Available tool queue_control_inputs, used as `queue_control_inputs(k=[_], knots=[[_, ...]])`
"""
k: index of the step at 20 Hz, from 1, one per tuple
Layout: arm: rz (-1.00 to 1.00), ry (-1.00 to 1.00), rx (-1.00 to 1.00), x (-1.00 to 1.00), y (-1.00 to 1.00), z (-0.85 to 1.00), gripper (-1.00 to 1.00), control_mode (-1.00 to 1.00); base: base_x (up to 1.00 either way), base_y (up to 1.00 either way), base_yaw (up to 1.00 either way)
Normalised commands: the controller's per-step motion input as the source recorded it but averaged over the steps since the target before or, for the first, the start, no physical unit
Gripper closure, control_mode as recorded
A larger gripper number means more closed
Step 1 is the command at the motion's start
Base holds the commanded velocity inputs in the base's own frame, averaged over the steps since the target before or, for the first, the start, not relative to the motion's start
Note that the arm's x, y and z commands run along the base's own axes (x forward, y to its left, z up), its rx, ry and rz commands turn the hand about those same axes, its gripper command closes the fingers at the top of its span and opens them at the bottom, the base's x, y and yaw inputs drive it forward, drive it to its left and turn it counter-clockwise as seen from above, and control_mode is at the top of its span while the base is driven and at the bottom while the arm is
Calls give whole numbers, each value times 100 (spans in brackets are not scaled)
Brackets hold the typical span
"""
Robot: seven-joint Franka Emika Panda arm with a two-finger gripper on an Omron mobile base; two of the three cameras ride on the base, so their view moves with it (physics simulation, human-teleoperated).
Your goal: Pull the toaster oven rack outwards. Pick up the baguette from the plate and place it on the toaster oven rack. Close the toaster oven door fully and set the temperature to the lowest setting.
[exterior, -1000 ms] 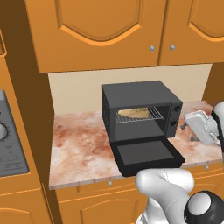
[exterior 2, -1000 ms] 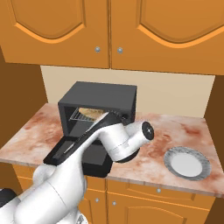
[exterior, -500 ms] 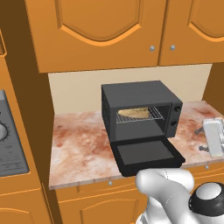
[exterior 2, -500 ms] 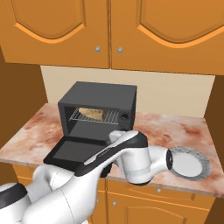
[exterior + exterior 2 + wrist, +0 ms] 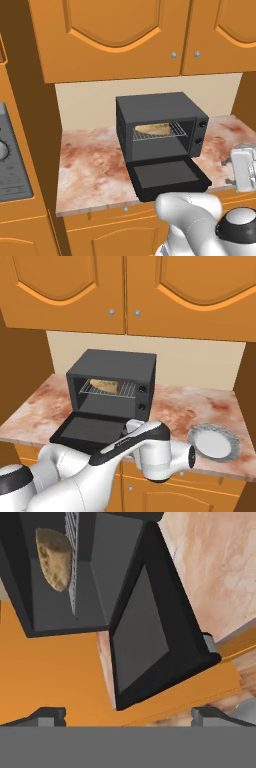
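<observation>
The black toaster oven (image 5: 155,107) stands on the counter with its door (image 5: 167,176) folded down flat. On the wire rack (image 5: 172,131) inside the cavity lies the tan baguette (image 5: 151,129). The pale plate (image 5: 214,442) sits bare to the oven's right. My hand's white body (image 5: 244,169) hangs at the counter's front right, beside the oven's open door. In the hand view my gripper (image 5: 129,717) is open with nothing between its fingers. It looks at the open door (image 5: 142,637), its silver handle (image 5: 209,645) and the baguette (image 5: 54,558).
Two knobs (image 5: 201,132) sit on the oven's right control strip. Orange wall cabinets (image 5: 120,35) hang above. A tall cabinet with an appliance (image 5: 10,170) bounds the counter's left. Marbled countertop (image 5: 92,167) lies left of the oven. My arm's elbow (image 5: 155,453) crosses in front of the counter.
My hand has swung from beside the oven's control strip to the right and down toward the counter's front edge. The baguette, rack and open door have not moved.
</observation>
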Motion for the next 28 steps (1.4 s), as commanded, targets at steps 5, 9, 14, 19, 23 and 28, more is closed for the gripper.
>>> queue_control_inputs(k=[5,9,14,19,23,28], knots=[[0,0,0,0,6,-26,-100,-100,0,0,0],[0,-2,0,0,1,-21,-100,-100,0,0,0],[0,-8,0,0,11,-25,-100,-100,0,0,0],[4,-9,0,2,5,-17,-100,-100,0,0,0],[6,-5,0,16,0,-4,-100,-100,0,0,0],[2,0,0,21,0,0,-100,-100,0,0,0]])
